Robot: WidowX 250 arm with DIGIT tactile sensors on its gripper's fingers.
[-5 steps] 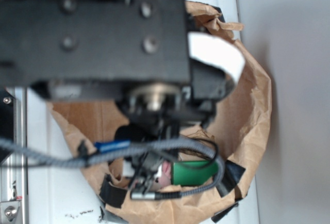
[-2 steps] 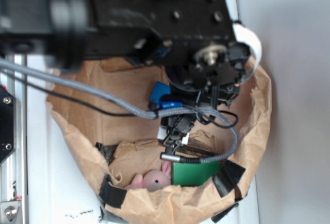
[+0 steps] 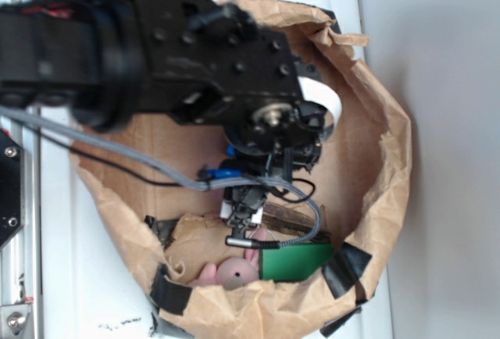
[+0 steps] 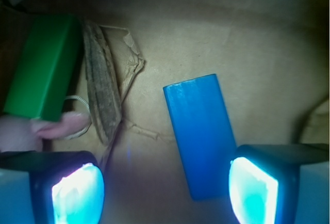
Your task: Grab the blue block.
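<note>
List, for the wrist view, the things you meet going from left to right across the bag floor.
green block → strip of crumpled paper → blue block

The blue block (image 4: 201, 135) lies flat on brown paper (image 4: 247, 38) in the centre of the frame, slightly tilted. The pincer (image 4: 165, 188) is spread wide at the bottom edge, its right pad (image 4: 253, 190) just beside the block (contact unclear). A green block (image 4: 44, 66) sits upper left, above a pink object (image 4: 36, 131).
</note>
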